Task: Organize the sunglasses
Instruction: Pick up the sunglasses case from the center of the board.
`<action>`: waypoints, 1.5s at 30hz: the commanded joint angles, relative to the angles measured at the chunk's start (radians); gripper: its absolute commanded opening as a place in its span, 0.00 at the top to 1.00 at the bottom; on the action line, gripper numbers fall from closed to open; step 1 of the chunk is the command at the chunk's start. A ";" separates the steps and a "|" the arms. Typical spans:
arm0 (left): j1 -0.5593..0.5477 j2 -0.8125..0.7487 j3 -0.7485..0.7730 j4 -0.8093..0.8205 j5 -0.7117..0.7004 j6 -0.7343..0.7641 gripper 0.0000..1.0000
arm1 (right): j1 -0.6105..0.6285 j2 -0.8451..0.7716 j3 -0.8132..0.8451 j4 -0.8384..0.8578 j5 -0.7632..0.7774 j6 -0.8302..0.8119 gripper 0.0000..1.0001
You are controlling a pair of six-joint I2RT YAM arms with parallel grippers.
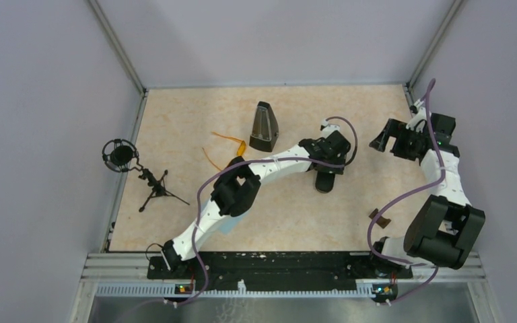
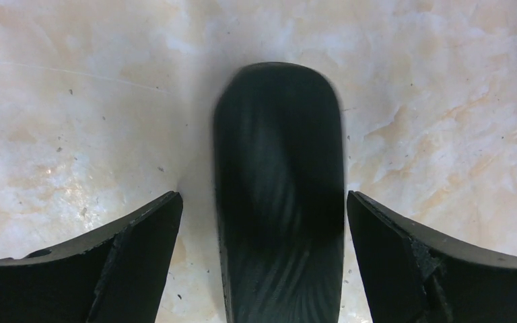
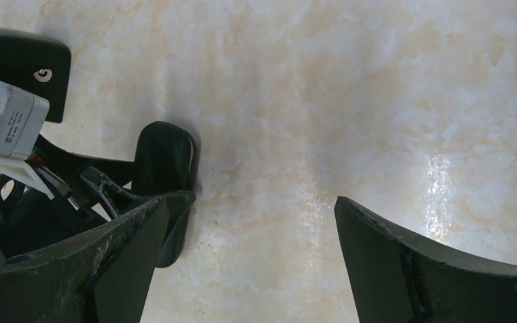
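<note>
The sunglasses (image 1: 233,161), with orange-yellow lenses and thin orange arms, lie left of centre, partly hidden under my left arm. The black oblong glasses case (image 1: 324,182) lies at mid-table. My left gripper (image 1: 325,169) hovers over it. In the left wrist view the case (image 2: 279,188) lies lengthwise between the fingers of my open left gripper (image 2: 262,196), with a gap on each side. My right gripper (image 1: 382,140) is open and empty at the right. In the right wrist view it (image 3: 250,202) is over bare table, with the case (image 3: 165,158) to its left.
A black pyramid-shaped object (image 1: 264,127) stands at the back centre. A microphone on a small tripod (image 1: 122,156) stands at the left edge. A bit of light blue cloth (image 1: 227,227) shows under my left arm. A small brown item (image 1: 379,217) lies at the front right.
</note>
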 commanded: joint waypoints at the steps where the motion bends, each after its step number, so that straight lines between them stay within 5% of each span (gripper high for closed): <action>1: -0.006 -0.037 -0.012 0.023 -0.004 0.031 0.02 | -0.005 0.021 -0.002 0.023 -0.044 -0.021 0.06; 19: -0.042 -0.105 -0.050 -0.106 0.019 0.328 0.16 | -0.004 0.062 0.001 0.004 -0.089 -0.052 0.08; 42: -0.038 -0.092 0.016 -0.109 0.165 0.426 0.39 | -0.005 0.086 0.003 -0.018 -0.108 -0.071 0.08; 45: -0.033 -0.096 0.013 -0.115 0.203 0.433 0.54 | -0.004 0.083 0.003 -0.021 -0.110 -0.076 0.08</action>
